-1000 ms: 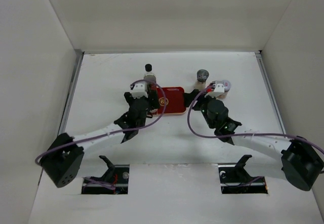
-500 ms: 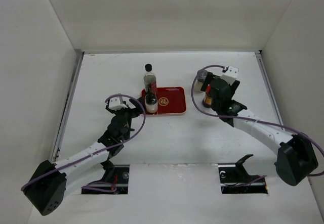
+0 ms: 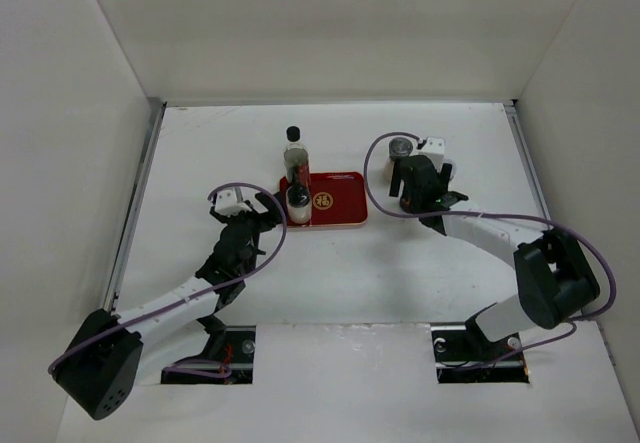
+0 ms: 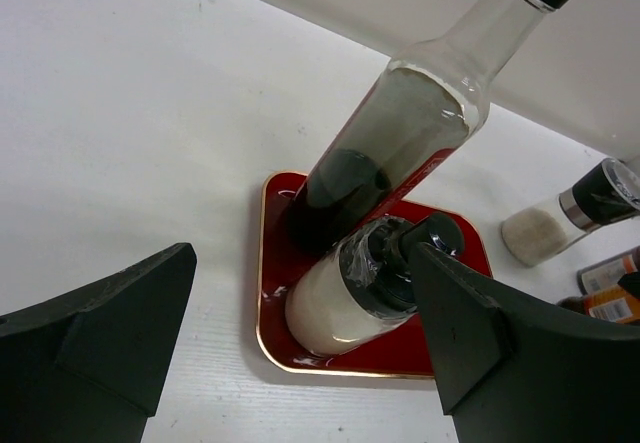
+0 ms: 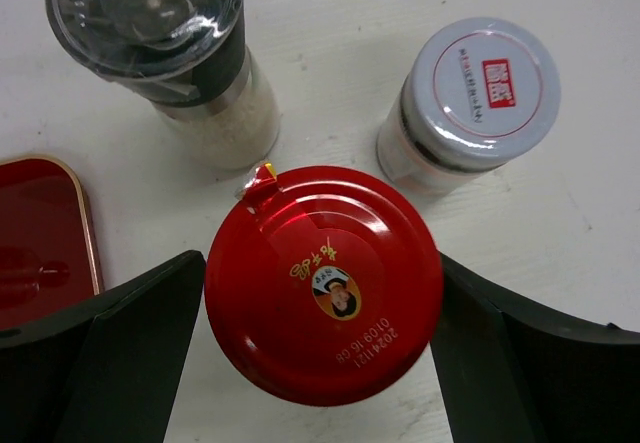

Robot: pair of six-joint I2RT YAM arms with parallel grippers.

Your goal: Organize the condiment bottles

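Note:
A tall black-capped dark bottle (image 3: 295,155) and a grey-capped whitish shaker (image 3: 297,201) stand on the left part of the red tray (image 3: 340,203). My left gripper (image 3: 262,206) is open and empty just left of the tray. In the left wrist view the shaker (image 4: 350,293) stands by the right finger (image 4: 470,343), in front of the bottle (image 4: 400,133). My right gripper (image 3: 412,185) is open, with its fingers on either side of the red-capped orange jar (image 5: 323,283). A second grey-capped shaker (image 5: 150,23) and a small red-labelled jar (image 5: 483,88) stand just behind it.
White walls close the table on the left, back and right. The second shaker (image 3: 400,148) stands right of the tray, close to the right gripper. The tray's right half with a gold emblem (image 3: 322,201) is bare. The tray's corner shows in the right wrist view (image 5: 40,233).
My left gripper has left the whitish shaker on the tray and drawn back to the left. My right gripper has swung over the red-capped jar, its fingers now beside it.

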